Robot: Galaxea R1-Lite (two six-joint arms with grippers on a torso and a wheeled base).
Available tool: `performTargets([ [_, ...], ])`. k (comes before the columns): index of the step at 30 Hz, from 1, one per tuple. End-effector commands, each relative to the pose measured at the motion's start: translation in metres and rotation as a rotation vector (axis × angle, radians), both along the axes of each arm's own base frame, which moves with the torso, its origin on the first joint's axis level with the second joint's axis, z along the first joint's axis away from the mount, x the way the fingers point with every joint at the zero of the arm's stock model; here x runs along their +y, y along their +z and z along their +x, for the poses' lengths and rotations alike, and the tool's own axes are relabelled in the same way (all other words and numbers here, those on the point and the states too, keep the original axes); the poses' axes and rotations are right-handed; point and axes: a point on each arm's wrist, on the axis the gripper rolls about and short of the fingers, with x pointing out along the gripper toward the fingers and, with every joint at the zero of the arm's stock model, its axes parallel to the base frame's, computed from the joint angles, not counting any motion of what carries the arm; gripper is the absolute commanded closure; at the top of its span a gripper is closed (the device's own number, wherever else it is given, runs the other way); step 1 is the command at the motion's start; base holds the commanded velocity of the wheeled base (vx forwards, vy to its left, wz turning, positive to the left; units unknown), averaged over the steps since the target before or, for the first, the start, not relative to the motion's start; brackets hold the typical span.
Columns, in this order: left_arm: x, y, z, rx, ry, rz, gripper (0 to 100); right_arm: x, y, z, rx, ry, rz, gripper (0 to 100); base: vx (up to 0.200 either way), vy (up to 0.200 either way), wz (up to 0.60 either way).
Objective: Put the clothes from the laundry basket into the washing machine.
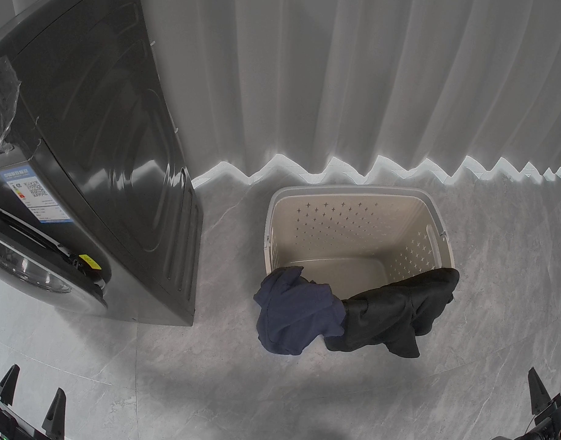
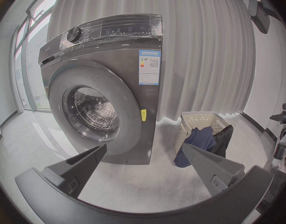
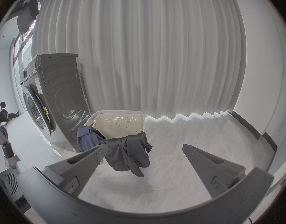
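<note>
A beige laundry basket point(image 1: 353, 215) stands on the floor in front of a curtain. Over its near rim hang a navy blue garment point(image 1: 295, 313) and a black garment point(image 1: 396, 313). To the basket's left stands the dark grey washing machine point(image 1: 97, 154), its round door point(image 2: 93, 112) ajar. My left gripper point(image 1: 30, 392) is open at the lower left, well above the floor in front of the machine. Low at the right, my right gripper point(image 1: 552, 374) is open too, nearer than the basket. The basket point(image 3: 118, 122) and both garments point(image 3: 127, 151) also lie ahead in the right wrist view.
A white pleated curtain point(image 1: 353, 74) hangs behind the basket and the machine. Grey marble-pattern floor point(image 1: 231, 386) lies open between the grippers and the basket. In each wrist view my other arm is off to one side.
</note>
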Motion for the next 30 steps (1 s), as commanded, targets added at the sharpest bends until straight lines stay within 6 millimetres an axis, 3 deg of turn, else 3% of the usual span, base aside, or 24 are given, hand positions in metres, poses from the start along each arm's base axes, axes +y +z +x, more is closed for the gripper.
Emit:
performTargets([
  [1,0.0000,-0.0053,0.0000,0.002,0.000,0.000,0,0.0000,-0.0053,0.0001,0.002,0.001,0.000,0,0.000,0.000,0.00],
  [30,0.0000,-0.0052,0.0000,0.000,0.000,0.000,0,0.0000,-0.0053,0.0001,0.002,0.001,0.000,0,0.000,0.200,0.00],
])
